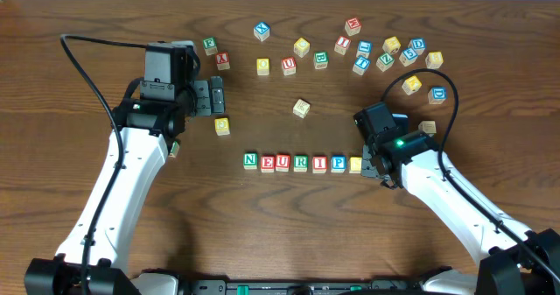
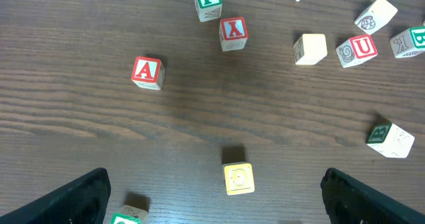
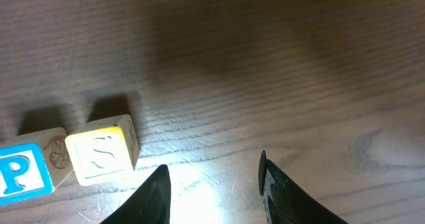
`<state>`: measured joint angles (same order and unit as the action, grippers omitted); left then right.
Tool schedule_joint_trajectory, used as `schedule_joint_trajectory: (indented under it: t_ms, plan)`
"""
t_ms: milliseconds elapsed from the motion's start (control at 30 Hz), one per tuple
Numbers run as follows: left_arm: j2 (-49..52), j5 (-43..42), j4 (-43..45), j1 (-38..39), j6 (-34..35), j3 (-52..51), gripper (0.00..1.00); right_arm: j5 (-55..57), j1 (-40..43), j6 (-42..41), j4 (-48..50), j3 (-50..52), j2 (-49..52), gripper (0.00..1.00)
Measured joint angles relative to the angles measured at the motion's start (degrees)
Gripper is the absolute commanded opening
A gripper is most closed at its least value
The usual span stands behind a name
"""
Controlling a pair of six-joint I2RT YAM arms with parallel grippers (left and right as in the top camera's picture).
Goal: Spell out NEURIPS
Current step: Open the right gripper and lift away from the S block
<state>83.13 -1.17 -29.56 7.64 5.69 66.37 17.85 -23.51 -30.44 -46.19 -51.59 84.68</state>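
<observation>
Row: seven cubes stand in one line on the table [image 1: 289,207], front centre. From left to right in the overhead view we read N cube [image 1: 249,161], E cube [image 1: 266,162], U cube [image 1: 283,163], R cube [image 1: 300,163], I cube [image 1: 319,163], P cube [image 1: 338,164] and S cube [image 1: 355,165].
Spacing: neighbours sit touching or just beside each other; we cannot tell which for every pair.
S cube: yellow letter face up, upright, at the row's right end, just beside P cube.
Right gripper [image 3: 212,167]: released. We see its jaws part-way apart over bare wood with nothing between them. S cube lies just outside one finger, a sliver of table between.
Left gripper [image 1: 216,96]: released. Its jaws are spread wide and hold nothing, at the table's left, well apart from the row.
Yellow cube [image 2: 238,179]: on the wood ahead of the left jaws, touching neither finger.
Red A cube [image 2: 147,72]: loose, apart from the row.
Spare cubes [image 1: 385,54]: scattered along the far side.
</observation>
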Motion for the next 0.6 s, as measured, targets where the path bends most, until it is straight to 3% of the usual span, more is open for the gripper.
schedule_joint_trajectory:
  t_ms: [600]
  plan:
    - [0.0,0.0,0.0,0.0,0.0,0.0,1.00,-3.4,0.0,-1.1,6.6,7.2,0.0,0.38]
